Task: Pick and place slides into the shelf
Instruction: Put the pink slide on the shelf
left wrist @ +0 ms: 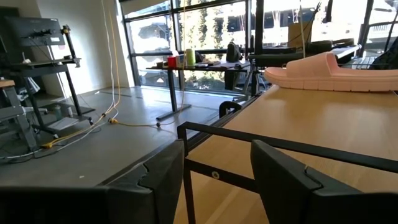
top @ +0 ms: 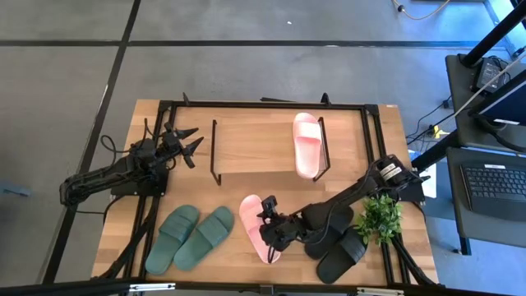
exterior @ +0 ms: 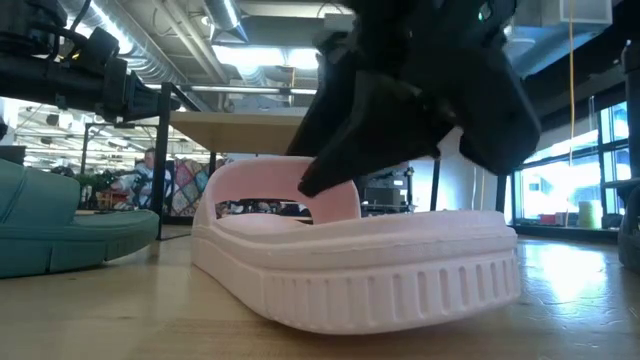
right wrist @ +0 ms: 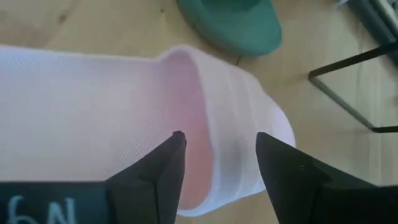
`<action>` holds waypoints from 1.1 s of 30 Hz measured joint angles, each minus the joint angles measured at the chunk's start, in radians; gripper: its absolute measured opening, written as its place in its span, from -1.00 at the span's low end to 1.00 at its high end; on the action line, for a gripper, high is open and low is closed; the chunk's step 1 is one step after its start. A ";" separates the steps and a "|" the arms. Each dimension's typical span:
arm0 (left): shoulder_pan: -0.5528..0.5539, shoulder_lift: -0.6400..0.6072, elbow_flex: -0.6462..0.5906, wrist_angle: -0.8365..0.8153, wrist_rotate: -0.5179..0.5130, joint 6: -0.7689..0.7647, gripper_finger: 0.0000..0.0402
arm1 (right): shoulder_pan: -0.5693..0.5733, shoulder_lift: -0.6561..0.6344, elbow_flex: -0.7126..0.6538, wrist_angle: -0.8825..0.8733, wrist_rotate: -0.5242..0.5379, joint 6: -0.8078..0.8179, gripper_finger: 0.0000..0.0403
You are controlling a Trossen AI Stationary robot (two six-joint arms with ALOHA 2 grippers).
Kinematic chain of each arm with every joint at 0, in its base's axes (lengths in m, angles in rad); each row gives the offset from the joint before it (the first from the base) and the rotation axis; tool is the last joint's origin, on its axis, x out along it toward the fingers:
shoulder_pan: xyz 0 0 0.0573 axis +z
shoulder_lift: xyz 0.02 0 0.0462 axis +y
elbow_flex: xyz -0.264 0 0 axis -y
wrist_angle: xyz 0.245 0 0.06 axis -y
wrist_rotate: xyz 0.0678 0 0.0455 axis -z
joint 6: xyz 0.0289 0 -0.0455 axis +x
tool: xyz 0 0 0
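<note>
One pale pink slide (top: 306, 144) lies flat on the shelf's (top: 255, 148) wooden top, toward its right end. The other pink slide (top: 251, 220) lies sole-down on the table near the front edge. My right gripper (top: 269, 230) is low over it and open. In the right wrist view its fingers (right wrist: 217, 138) stand on either side of the strap (right wrist: 233, 146), one over the footbed, one outside the toe end. My left gripper (top: 191, 141) hovers open at the shelf's left end. The green pair (top: 191, 238) and the black pair (top: 339, 245) rest on the table. My right gripper comes down on the table's pink slide from above, slanting from the right. Its open fingers stand across the strap (exterior: 330, 200). I cannot tell whether they touch it. The slide lies flat on the table.
A small potted plant (top: 380, 217) stands right of the black pair, beside my right arm. The shelf's black wire frame (left wrist: 280, 146) is just ahead of my left gripper (left wrist: 217, 149). The middle and left of the shelf's top are bare wood.
</note>
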State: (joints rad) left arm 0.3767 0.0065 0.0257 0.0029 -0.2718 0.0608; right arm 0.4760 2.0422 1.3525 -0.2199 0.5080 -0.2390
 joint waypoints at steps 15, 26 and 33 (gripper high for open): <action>0.000 0.000 0.000 0.000 0.000 0.000 -0.11 | -0.019 0.047 0.000 0.020 0.043 0.024 -0.17; 0.000 0.000 0.000 0.000 0.000 0.000 -0.11 | -0.022 0.047 0.000 0.012 0.049 0.021 -0.73; 0.000 0.000 0.000 0.000 0.000 0.000 -0.11 | 0.011 0.046 0.105 -0.115 0.038 0.025 -0.93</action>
State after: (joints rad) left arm 0.3767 0.0065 0.0257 0.0027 -0.2718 0.0608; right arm 0.4871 2.0880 1.4576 -0.3344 0.5456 -0.2142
